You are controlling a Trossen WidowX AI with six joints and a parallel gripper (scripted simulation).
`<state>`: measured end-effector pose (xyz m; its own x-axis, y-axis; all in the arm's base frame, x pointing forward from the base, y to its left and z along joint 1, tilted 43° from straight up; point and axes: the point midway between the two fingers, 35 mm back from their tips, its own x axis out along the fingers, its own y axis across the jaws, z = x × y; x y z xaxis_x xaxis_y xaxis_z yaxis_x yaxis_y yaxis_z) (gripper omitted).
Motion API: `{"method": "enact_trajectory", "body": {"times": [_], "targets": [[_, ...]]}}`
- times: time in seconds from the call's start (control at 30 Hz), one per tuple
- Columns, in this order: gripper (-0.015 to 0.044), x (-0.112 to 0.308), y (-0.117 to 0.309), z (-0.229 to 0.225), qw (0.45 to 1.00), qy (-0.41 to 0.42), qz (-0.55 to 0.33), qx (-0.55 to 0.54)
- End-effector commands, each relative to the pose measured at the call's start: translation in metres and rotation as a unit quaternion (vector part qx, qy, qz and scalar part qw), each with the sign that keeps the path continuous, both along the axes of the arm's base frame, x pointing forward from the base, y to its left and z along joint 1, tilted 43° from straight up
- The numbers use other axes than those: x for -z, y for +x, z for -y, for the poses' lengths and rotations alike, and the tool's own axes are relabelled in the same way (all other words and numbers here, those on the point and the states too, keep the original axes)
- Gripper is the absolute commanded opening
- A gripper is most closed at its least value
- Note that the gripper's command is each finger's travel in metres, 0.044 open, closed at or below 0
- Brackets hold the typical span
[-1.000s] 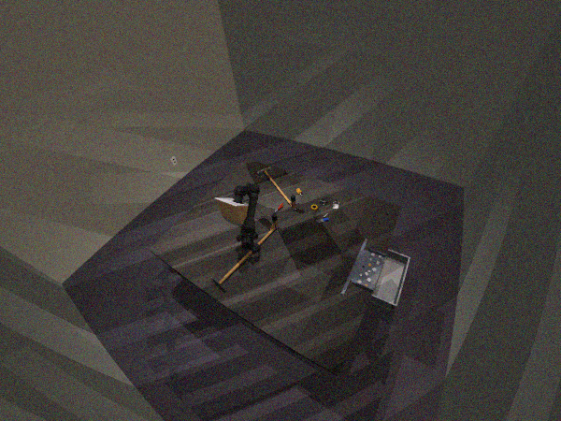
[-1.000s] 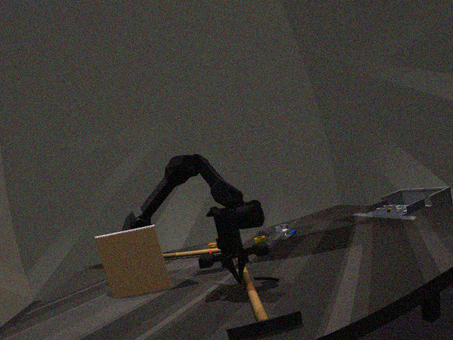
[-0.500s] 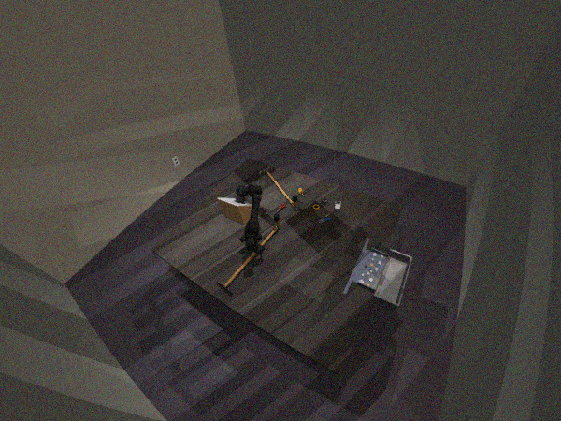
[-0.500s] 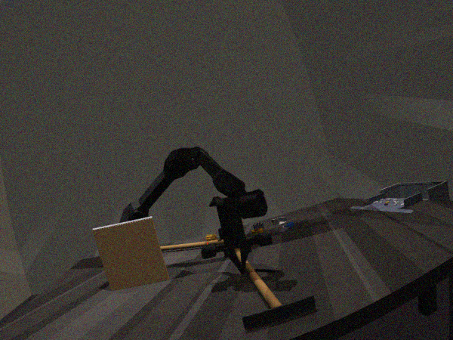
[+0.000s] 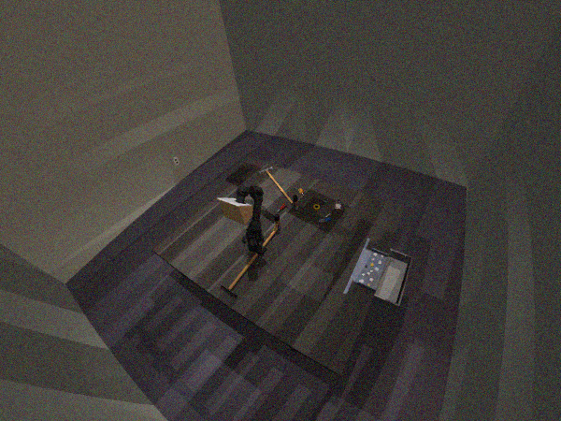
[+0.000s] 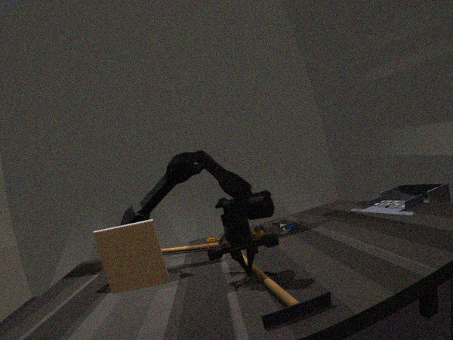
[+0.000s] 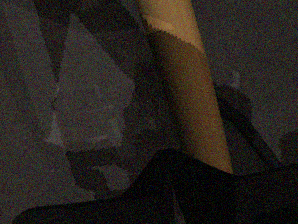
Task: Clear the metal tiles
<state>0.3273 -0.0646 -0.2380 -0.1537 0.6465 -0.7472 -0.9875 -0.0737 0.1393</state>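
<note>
A long wooden-handled tool with a wide dark blade, apparently the scraper (image 5: 243, 272) (image 6: 279, 292) (image 7: 197, 100), lies on the table with its blade at the near edge side. My gripper (image 5: 263, 252) (image 6: 250, 273) is shut and empty, pointing down low beside the handle; whether it touches the handle cannot be told. In the wrist view the handle passes behind the dark fingers. The steel plate (image 5: 359, 272) (image 6: 371, 211) lies far off to the right, with several small white and yellowish metal tiles (image 5: 377, 268) on it. The catch box (image 5: 392, 281) (image 6: 439, 193) adjoins its far end.
A tan upright panel (image 5: 237, 211) (image 6: 132, 257) stands near the arm's base. A second wooden-handled tool (image 5: 280, 186) (image 6: 185, 248) with a thin crosspiece lies behind. A yellow ring (image 5: 316, 206), a blue-handled item (image 5: 327, 218) and a red item (image 5: 282, 207) lie beyond the gripper.
</note>
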Motion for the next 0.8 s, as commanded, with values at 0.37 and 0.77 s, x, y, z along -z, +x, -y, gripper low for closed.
{"method": "enact_trajectory", "body": {"times": [0.37,0.77], "targets": [[0.0000,0.002,0.016,-0.004,1.000,0.002,0.002,0.002],[0.0000,0.003,0.028,-0.007,1.000,0.002,0.002,0.001]]}}
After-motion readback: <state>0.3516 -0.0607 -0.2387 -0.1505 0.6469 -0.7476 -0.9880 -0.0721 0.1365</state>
